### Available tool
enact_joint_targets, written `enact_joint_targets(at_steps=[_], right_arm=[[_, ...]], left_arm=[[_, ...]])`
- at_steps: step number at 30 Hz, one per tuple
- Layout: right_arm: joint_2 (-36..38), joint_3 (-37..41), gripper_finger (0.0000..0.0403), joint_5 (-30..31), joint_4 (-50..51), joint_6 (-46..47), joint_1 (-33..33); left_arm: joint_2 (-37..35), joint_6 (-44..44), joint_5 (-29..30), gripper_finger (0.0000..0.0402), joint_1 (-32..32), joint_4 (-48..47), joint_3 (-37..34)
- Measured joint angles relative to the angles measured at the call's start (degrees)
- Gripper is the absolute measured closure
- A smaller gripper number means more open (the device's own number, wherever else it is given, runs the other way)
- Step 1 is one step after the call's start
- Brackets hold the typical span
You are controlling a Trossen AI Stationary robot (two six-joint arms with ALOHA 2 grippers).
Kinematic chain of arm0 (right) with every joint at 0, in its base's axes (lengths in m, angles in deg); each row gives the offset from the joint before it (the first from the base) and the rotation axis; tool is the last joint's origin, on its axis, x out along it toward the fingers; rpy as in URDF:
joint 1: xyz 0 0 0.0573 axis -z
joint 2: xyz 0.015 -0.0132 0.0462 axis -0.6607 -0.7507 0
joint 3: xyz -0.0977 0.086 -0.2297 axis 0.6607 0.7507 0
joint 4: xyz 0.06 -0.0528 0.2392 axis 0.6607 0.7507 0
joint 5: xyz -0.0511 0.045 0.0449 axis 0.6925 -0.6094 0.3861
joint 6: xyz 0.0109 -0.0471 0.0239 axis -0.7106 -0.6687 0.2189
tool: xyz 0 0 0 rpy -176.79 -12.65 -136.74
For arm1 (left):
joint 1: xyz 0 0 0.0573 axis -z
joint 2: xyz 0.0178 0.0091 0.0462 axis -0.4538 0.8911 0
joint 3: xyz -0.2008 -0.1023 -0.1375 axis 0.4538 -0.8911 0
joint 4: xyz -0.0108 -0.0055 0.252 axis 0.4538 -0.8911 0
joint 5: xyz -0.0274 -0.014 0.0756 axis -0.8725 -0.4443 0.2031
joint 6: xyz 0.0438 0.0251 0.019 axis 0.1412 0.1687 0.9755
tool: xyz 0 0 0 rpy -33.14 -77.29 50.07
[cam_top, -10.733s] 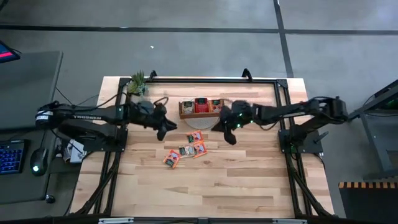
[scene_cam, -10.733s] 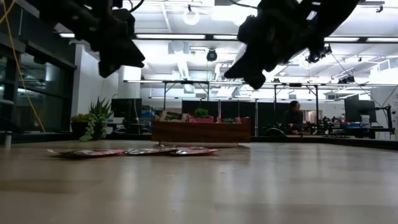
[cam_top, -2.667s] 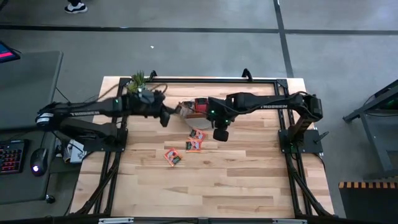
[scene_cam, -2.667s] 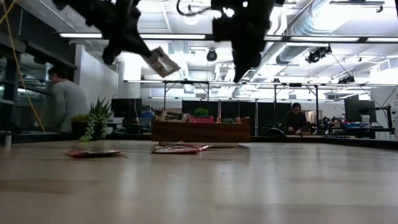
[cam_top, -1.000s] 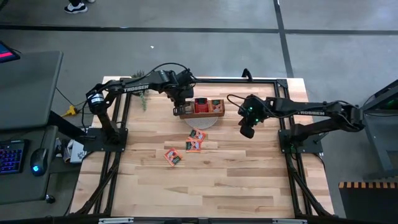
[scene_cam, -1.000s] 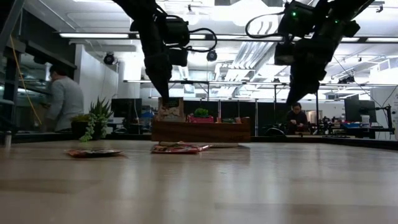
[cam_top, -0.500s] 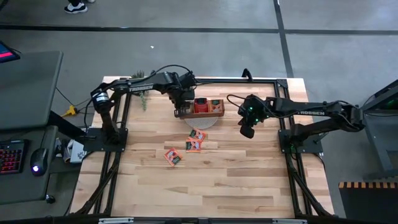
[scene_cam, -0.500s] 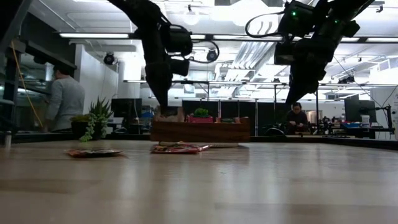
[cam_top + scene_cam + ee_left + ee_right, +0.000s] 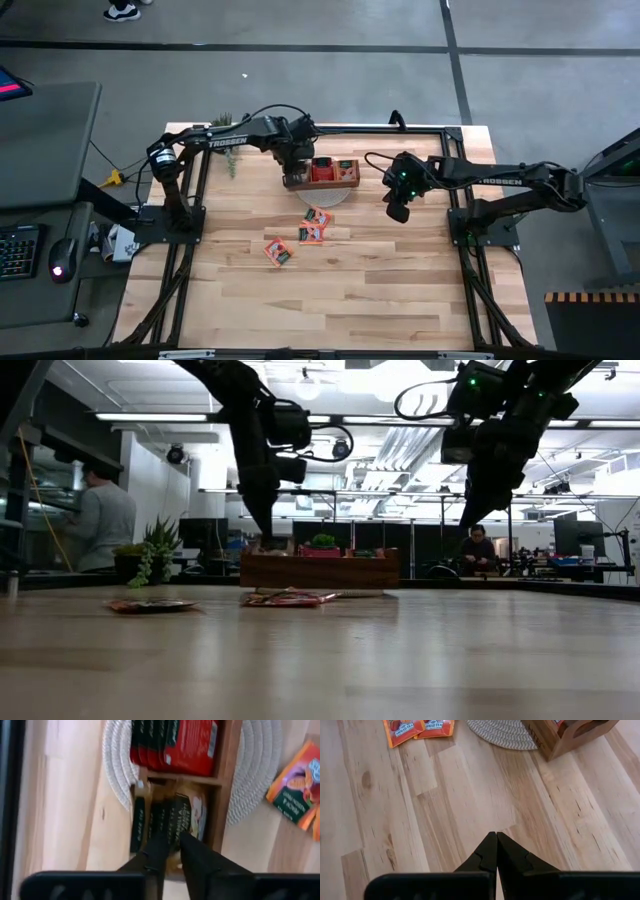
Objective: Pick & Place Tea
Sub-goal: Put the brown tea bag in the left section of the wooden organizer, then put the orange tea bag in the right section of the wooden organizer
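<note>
The brown wooden tray (image 9: 340, 183) stands on a round woven mat (image 9: 116, 765) at the far middle of the table. My left gripper (image 9: 294, 178) points down into the tray's left compartment (image 9: 141, 780), letting go of a green-grey tea sachet (image 9: 181, 815) that stands among other dark sachets. Red sachets (image 9: 190, 745) fill the middle compartment. Three orange sachets (image 9: 318, 217) (image 9: 311, 234) (image 9: 278, 253) lie flat on the table nearer to me. My right gripper (image 9: 397, 212) is shut and empty, above bare table right of the tray. My left gripper releases the green-grey sachet's upper edge (image 9: 173, 831) from between its two fingers, from above, pointing down. The sachet stands on edge inside the tray's left compartment, beside the other sachets there. Its lower end is hidden in the compartment.
A small potted plant (image 9: 222, 128) stands at the table's far left corner. A black metal frame (image 9: 452, 190) runs along the table's sides. In the low view a person (image 9: 93, 520) stands in the room beyond the table, and another (image 9: 477, 550) sits farther off.
My left gripper has gone down with the green-grey sachet, from above the table left of the tray into its left compartment. The sachet now stands inside the compartment. My right gripper has moved to the right and a little down.
</note>
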Motion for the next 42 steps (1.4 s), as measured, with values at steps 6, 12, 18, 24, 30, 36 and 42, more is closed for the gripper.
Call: enact_joint_targets(at_steps=[6,12,18,24,30,36,42], right_arm=[[0.0,0.0,0.0402,0.0,0.0,-1.0,0.0],[0.0,0.0,0.0402,0.0,0.0,-1.5,0.0],[0.0,0.0,0.0402,0.0,0.0,-1.5,0.0],[0.0,0.0,0.0402,0.0,0.0,-1.5,0.0],[0.0,0.0,0.0402,-0.1,0.0,-1.1,0.0],[0.0,0.0,0.0402,-0.1,0.0,-1.1,0.0],[0.0,0.0,0.0402,-1.1,-2.4,-1.0,0.0]], left_arm=[[0.0,-1.3,0.4,0.0287,0.0,-2.1,0.0],[0.0,-4.1,4.6,0.0243,0.0,-3.9,3.5],[0.0,-4.6,7.2,0.0217,0.0,-7.9,12.0],[-1.0,-8.8,8.0,0.0216,0.0,-12.0,17.6],[-6.2,-10.1,8.3,0.0249,0.0,-15.1,18.0],[-11.0,-13.2,7.8,0.031,0.7,-18.6,18.1],[-13.4,-14.6,7.9,0.0391,5.4,-22.2,18.0]])
